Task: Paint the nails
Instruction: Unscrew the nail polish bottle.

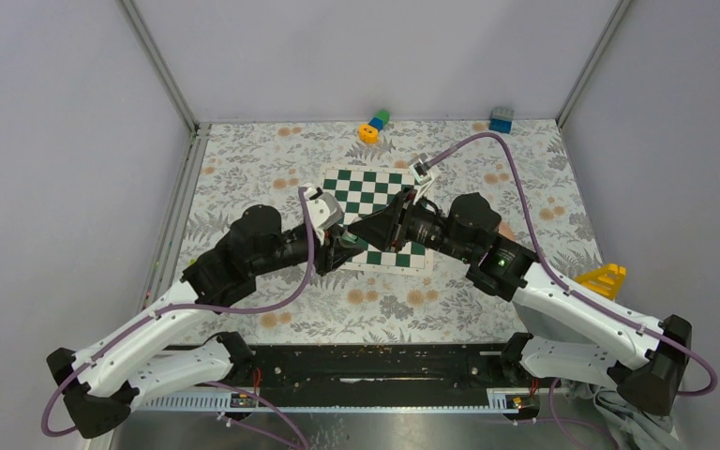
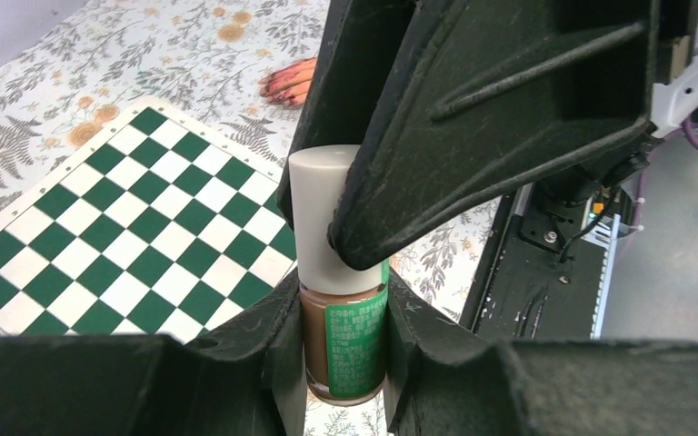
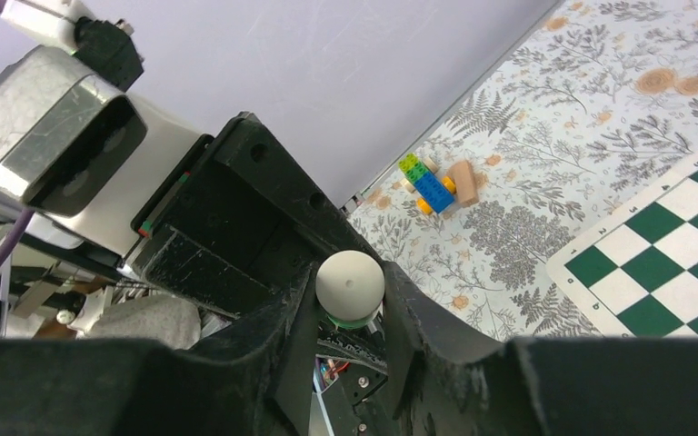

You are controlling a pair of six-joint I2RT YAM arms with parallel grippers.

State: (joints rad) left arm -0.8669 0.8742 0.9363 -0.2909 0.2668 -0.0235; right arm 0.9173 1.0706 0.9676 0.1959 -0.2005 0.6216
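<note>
I see a glossy glass nail polish bottle (image 2: 316,350), its cap (image 2: 318,213) smooth matt plastic, its label (image 2: 356,334) paper; the left tool (image 2: 343,313) is grainy black plastic.

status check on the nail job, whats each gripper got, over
Left gripper shut on polish bottle. Right gripper shut on cap, not yet off. Nails beyond chessboard, path looks clear.

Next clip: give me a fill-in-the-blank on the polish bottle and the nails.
The left gripper clamps the polish bottle, whose label is ___.
The right gripper is shut on the bottle's pale ___.
The nails lie on the floral cloth, beyond the green-and-white ___.
Missing: green; cap; chessboard.
</note>
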